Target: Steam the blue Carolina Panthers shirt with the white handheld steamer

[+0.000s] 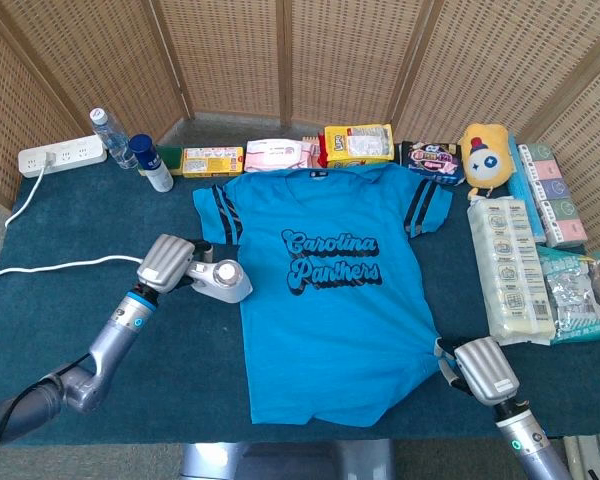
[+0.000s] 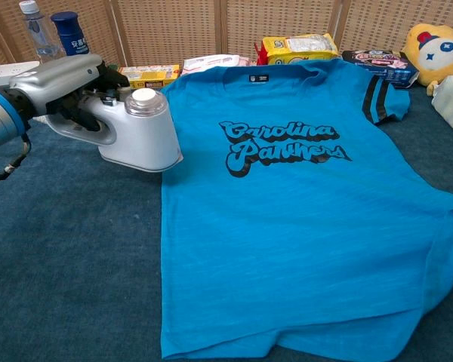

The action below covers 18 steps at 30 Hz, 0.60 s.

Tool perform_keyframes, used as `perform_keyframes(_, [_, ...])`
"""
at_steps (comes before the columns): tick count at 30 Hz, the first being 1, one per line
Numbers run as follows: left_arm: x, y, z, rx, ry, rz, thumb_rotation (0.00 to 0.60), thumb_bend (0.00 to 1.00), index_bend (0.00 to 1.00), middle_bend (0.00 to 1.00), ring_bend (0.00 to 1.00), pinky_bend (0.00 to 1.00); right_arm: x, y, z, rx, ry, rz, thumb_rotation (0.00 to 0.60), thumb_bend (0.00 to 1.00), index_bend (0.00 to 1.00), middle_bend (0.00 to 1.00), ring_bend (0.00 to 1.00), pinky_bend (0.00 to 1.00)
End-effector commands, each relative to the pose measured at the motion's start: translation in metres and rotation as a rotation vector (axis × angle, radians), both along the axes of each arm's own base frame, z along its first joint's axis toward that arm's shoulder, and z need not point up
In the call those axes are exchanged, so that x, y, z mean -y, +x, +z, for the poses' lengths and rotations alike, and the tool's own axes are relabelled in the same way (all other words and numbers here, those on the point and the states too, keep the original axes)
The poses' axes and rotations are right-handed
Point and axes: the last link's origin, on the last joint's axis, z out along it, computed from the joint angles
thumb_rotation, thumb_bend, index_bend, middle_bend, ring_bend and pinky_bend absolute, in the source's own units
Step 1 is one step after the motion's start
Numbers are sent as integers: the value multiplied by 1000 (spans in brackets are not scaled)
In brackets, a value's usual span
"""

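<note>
White handheld steamer (image 2: 136, 132) gripped by left hand (image 2: 64, 83) at blue Carolina Panthers shirt (image 1: 335, 300) edge; hem held by right hand (image 1: 480, 368); pass across fabric judged next.

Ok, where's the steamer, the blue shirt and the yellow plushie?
white handheld steamer (image 2: 140, 132), chest view, on the front of its white body.
blue Carolina Panthers shirt (image 1: 330, 320), head view, on the plain cloth below the lettering.
yellow plush toy (image 1: 483, 152), head view, on its face.
</note>
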Motion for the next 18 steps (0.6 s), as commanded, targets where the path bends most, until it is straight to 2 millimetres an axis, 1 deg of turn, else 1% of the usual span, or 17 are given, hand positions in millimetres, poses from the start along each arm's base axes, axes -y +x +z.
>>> perform_keyframes(1, [3,22,-23,25,-17,-37,600,442,668,764,675,757,-1,1,1,4,0,2,600,596,673,660,700,801])
perform_keyframes(4, [6,33,-41,30,-32,-60,600,440,668,764,675,758,0,1,1,10,-1,3,600,596,674,660,701,801])
perform_keyframes(9, [14,45,-66,24,-73,-84,600,437,668,764,675,758,-1,2,1,17,1,6,600,595,675,661,703,802])
perform_keyframes(13, [18,51,-78,29,-86,-98,600,435,668,764,676,758,-2,1,1,17,3,3,600,596,675,662,703,802])
perform_keyframes(18, [24,66,-91,40,-110,-128,600,433,668,764,675,758,-3,1,3,19,-3,1,600,596,677,663,705,802])
